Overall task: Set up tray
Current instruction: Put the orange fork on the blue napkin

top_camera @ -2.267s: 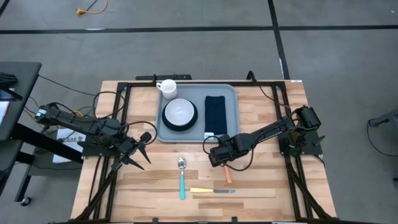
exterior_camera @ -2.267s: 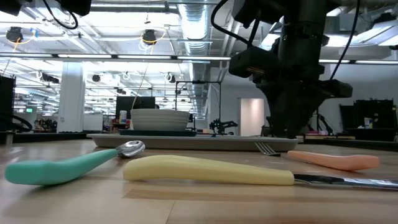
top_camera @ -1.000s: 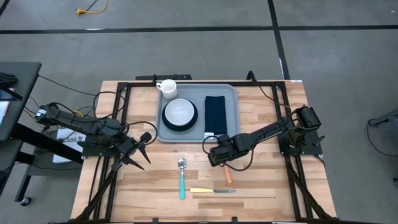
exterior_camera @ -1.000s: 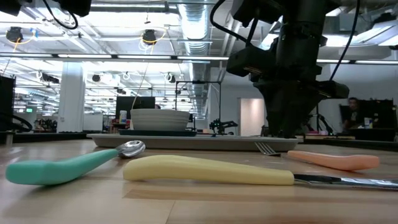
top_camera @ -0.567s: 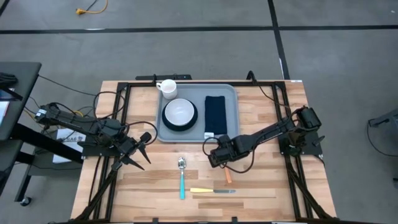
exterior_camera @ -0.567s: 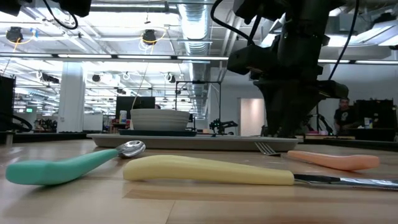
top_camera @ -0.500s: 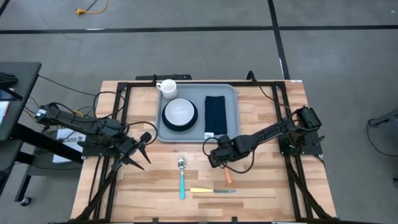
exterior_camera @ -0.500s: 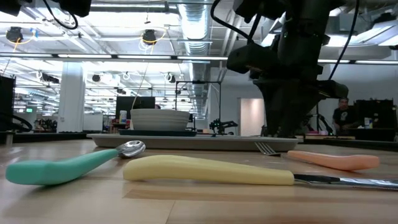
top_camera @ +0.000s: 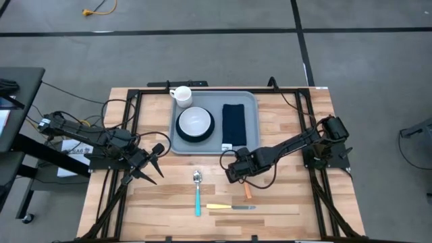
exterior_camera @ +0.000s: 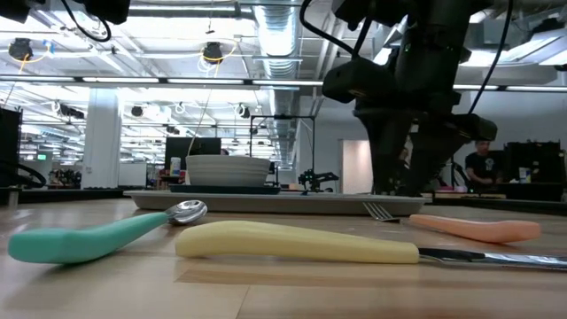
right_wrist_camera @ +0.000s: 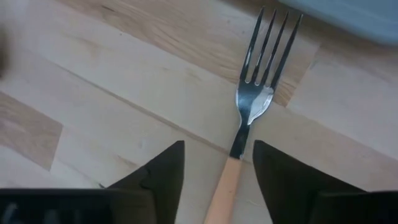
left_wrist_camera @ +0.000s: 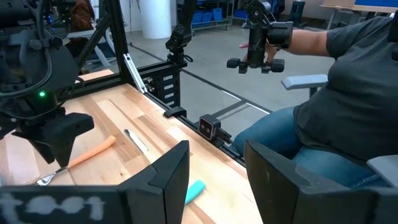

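dark right gripper (right_wrist_camera: 211, 171) low, parted astride fork (right_wrist_camera: 249, 124), left gripper (top_camera: 154, 162) parted, idle

no legible text, no readable labels, no brands, no numbers

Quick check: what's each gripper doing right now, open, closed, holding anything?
Left gripper: open, holding nothing.
Right gripper: open, straddling the fork on the table, not gripping it.

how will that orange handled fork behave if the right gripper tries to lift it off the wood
The fork lies flat on the table, so gripping it is probably fiddly. Its metal head looks stiff. The slim rounded handle may slip or pivot between the right gripper fingers.
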`<action>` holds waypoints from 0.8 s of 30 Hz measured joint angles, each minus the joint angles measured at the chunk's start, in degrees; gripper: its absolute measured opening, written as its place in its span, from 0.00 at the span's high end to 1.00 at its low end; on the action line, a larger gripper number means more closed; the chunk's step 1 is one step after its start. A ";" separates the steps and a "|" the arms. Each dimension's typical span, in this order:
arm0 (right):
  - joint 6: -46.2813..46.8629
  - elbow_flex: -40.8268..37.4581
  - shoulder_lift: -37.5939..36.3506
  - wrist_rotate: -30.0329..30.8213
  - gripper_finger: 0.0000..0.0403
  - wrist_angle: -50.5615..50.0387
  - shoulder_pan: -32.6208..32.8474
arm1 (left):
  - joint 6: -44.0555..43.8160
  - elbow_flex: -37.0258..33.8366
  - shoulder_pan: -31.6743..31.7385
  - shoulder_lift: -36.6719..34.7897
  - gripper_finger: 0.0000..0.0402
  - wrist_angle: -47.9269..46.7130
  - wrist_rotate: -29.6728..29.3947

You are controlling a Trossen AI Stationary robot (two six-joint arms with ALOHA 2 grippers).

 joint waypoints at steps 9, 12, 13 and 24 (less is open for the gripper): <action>0.02 0.00 0.00 0.57 0.48 -0.04 0.00 | 0.00 0.00 0.00 0.02 0.64 -0.02 0.00; 0.02 0.00 0.04 0.59 0.50 -0.05 0.00 | 0.00 -0.01 0.00 0.01 0.64 -0.02 -0.01; 0.04 0.05 0.64 0.63 0.51 0.04 0.00 | 0.00 -0.02 0.00 0.00 0.64 -0.02 -0.01; -0.54 0.79 8.83 -3.22 0.55 1.11 -0.11 | 0.04 -0.02 0.00 0.02 0.64 -0.53 0.00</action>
